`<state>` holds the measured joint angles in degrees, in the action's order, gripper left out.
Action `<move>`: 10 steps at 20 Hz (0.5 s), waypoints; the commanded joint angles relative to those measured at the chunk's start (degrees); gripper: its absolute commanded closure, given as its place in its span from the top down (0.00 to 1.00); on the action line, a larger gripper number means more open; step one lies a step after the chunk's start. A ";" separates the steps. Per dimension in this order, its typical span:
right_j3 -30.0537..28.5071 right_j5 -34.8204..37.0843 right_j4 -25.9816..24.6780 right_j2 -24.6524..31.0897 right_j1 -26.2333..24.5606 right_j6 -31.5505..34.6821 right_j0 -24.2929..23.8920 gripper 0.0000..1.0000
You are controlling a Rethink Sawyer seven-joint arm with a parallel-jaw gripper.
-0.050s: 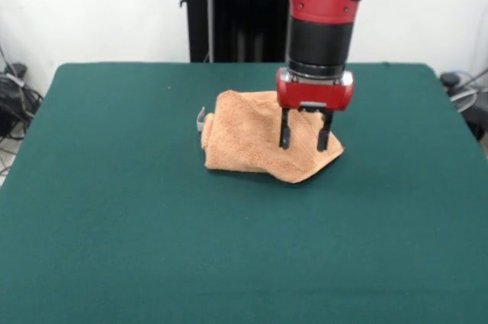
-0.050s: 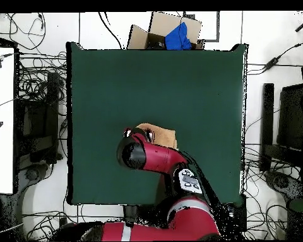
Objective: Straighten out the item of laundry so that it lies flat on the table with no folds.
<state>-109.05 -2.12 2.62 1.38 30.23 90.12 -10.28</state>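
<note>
Laundry awaiting straightening, an orange-tan terry towel (image 1: 263,141), sits bunched and folded over itself on the far half of the dark green table (image 1: 137,232), its surface rumpled and a small pale tag (image 1: 200,120) sticking up at its left edge in the front view. Sawyer's red and black arm (image 1: 320,4) comes down over the towel's right side, its gripper (image 1: 303,139) poised with the two dark fingers (image 1: 284,132) spread apart in front of the cloth, gripping nothing. From overhead, the arm hides most of the towel, leaving only an orange strip (image 2: 163,135) visible beside the wrist.
</note>
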 commanded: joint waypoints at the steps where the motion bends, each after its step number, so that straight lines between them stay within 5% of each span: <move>1: -1.79 -1.24 4.67 6.09 -2.45 16.42 1.33 1.00; 10: -2.84 1.83 8.27 6.36 -0.09 17.02 3.43 1.00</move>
<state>-109.33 -2.18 6.37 3.35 29.23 90.71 -9.17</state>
